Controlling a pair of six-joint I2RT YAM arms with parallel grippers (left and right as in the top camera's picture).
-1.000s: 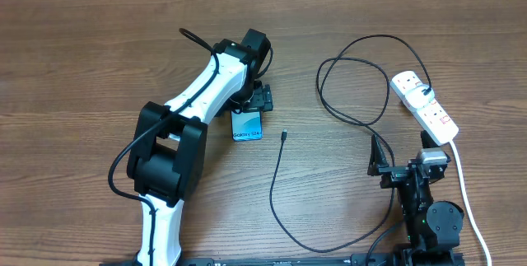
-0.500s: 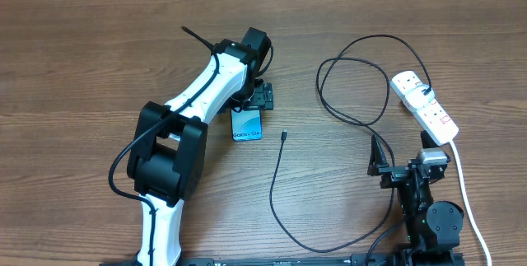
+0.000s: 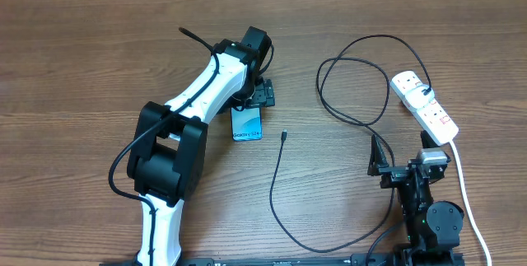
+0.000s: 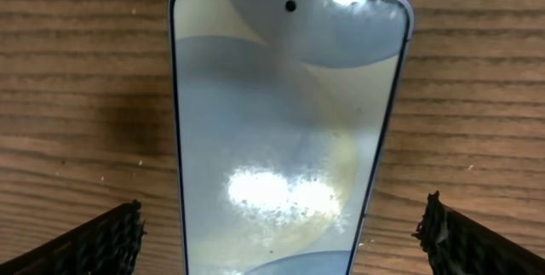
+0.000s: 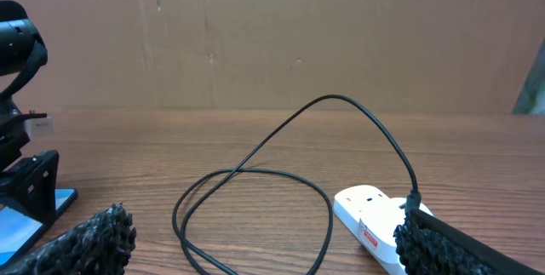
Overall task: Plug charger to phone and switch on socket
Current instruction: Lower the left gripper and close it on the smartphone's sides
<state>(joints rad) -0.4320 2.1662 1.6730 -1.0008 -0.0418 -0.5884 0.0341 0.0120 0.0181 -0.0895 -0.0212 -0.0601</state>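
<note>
The phone [image 3: 247, 124] lies flat on the wooden table with its blue screen up. In the left wrist view the phone [image 4: 281, 130] fills the middle, camera hole at the far end. My left gripper [image 4: 281, 211] hovers open over it, one finger on each side and neither touching; from overhead the left gripper [image 3: 258, 97] sits at the phone's far end. The charger [image 3: 274, 192], a thin black cable, ends in a small plug tip [image 3: 283, 135] right of the phone and loops back to the socket [image 3: 424, 105]. My right gripper [image 5: 262, 224] is open, held up near the socket [image 5: 366, 215].
The socket's thick white cord [image 3: 463, 192] runs down the right edge of the table. The black cable's double loop [image 5: 255, 181] lies in front of the right gripper. A cardboard wall [image 5: 272, 37] stands behind the table.
</note>
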